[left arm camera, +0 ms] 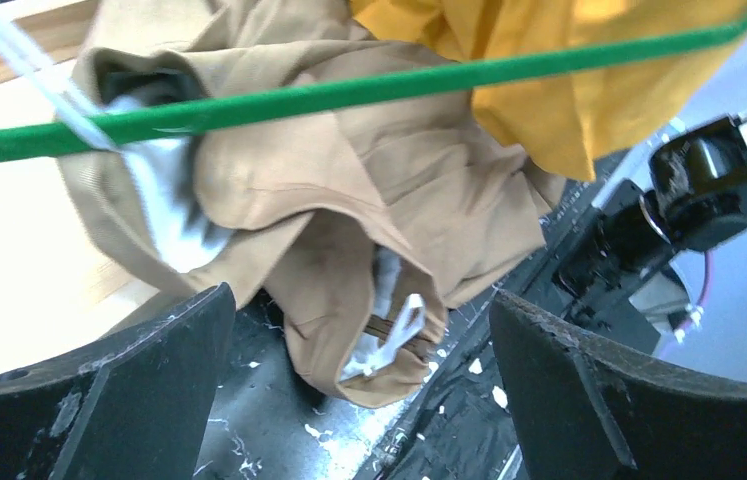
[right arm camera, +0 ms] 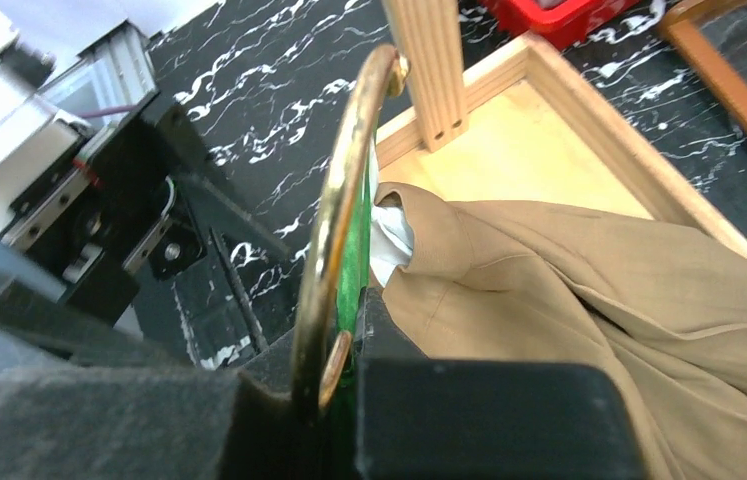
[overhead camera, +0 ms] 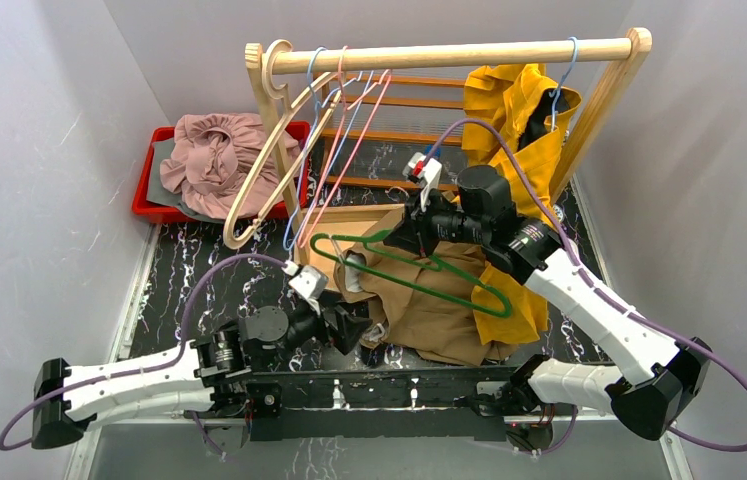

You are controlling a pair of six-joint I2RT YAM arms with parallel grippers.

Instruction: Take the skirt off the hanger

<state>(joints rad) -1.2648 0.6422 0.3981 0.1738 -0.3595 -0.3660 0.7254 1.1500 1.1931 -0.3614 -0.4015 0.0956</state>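
White walls close in a black, white-veined marble desk (overhead camera: 209, 270) in the overhead view. At its far side stands a pale wooden clothes rack (overhead camera: 449, 55) with a bare wooden hanger (overhead camera: 269, 170) and thin pink wire hangers (overhead camera: 349, 140) on its rail. A mustard-yellow garment (overhead camera: 509, 110) hangs at the rail's right end. A red plastic bin (overhead camera: 149, 190) at far left holds a crumpled pink garment (overhead camera: 214, 155). The tan fabric skirt (overhead camera: 439, 315) lies heaped on the desk and the rack's base, in front of the arms. A green wire hanger (overhead camera: 429, 265) is held tilted above it. The right end effector (overhead camera: 404, 235) is at the hanger's hook end. The left end effector (overhead camera: 354, 325) sits low beside the skirt's near-left edge.

From the left wrist, the black fingers (left arm camera: 129, 400) stand wide apart, released, with nothing between them. The skirt is bunched just beyond them, its white lining showing. The hanger's green bar crosses in front of it, and a pale translucent strip crosses that bar. Whether the skirt is attached to the hanger I cannot tell.

From the right wrist, the end effector is clenched on the hanger at the foot of its brass-coloured hook (right arm camera: 334, 220). The skirt spreads below and to the right, over the rack's wooden base.
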